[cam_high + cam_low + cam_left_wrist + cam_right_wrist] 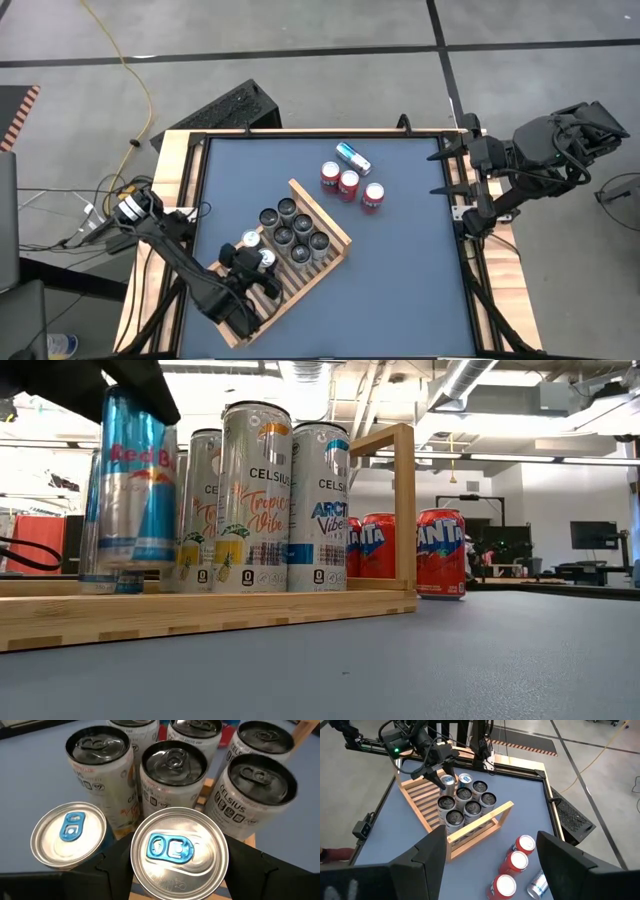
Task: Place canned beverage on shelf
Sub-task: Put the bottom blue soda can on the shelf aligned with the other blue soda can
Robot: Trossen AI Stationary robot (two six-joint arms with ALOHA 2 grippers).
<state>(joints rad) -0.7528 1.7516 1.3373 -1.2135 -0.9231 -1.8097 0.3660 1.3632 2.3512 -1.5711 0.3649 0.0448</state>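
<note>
We count on the shelf (330, 243): six dark-topped white cans (297, 235) and two blue-tab silver cans, one standing free (251, 240), one (267, 259) clamped in the left gripper (262, 268). On the table (420, 270): three red cans (348, 185) upright, one blue can (353, 158) lying. Right gripper (490, 855): parked at the table's right edge, fingers apart, empty.
</note>
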